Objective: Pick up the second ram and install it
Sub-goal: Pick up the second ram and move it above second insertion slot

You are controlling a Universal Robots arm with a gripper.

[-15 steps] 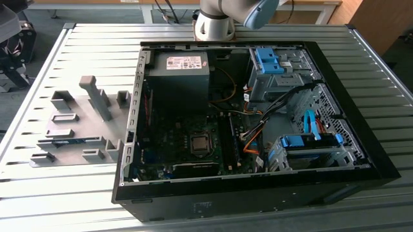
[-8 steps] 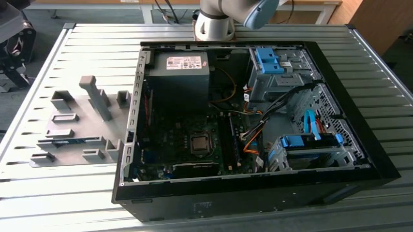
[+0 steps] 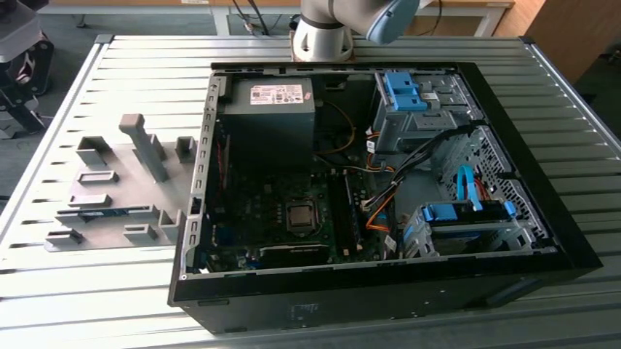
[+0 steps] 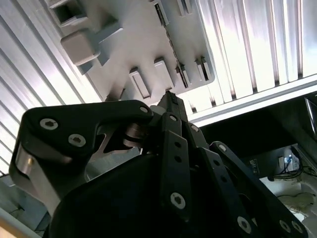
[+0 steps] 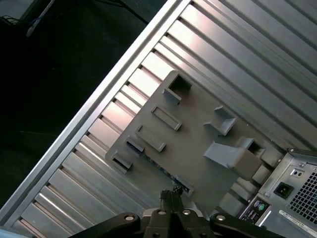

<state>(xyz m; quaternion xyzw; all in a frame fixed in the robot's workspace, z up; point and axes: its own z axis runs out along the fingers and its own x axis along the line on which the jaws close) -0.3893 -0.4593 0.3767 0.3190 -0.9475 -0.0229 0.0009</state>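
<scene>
The job is at the approach stage: the ram stick [image 3: 105,213] is not yet lifted. It stands on its long edge in its slot on the grey tray [image 3: 115,156] at the lower left of the exterior view, well apart from the open computer case [image 3: 369,302]. In the first wrist view the gripper [image 5: 171,194] hangs above the tray, near the stick's end, its jaws closed together on nothing. I judge a grasp calls for parted jaws, squared across the stick's flat faces.
</scene>
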